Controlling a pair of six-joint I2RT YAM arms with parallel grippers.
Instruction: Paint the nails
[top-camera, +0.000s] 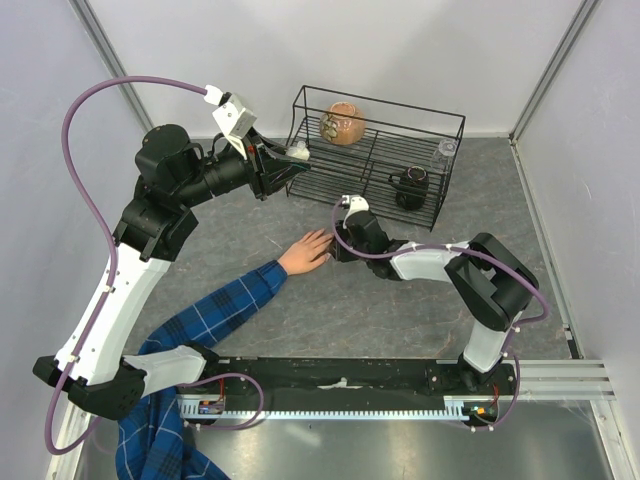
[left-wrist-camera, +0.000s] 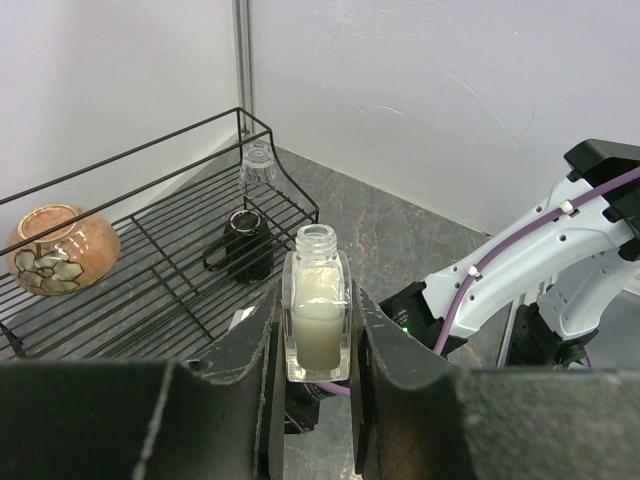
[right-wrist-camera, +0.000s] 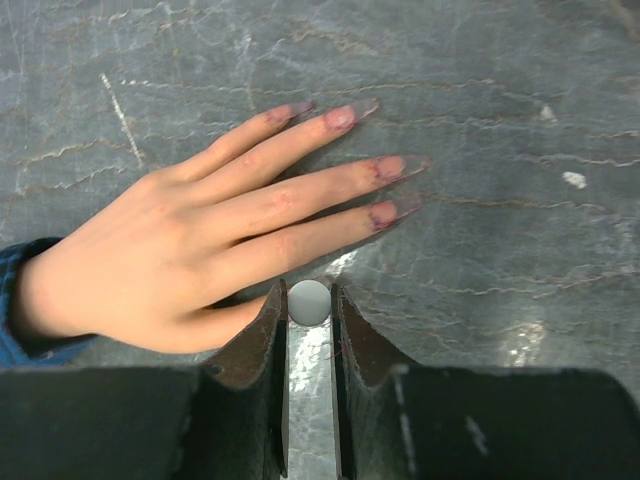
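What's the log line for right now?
left gripper: shut on open bottle | right gripper: shut on white cap beside hand | nails: reddish smears

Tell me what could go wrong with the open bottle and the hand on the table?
The bottle in the left gripper has no cap on, so tipping it could spill the polish. The right gripper pinches a white cap right beside the hand; the brush below is hidden, so it might dab skin instead of the nails. If the hand moves, polish could smear.
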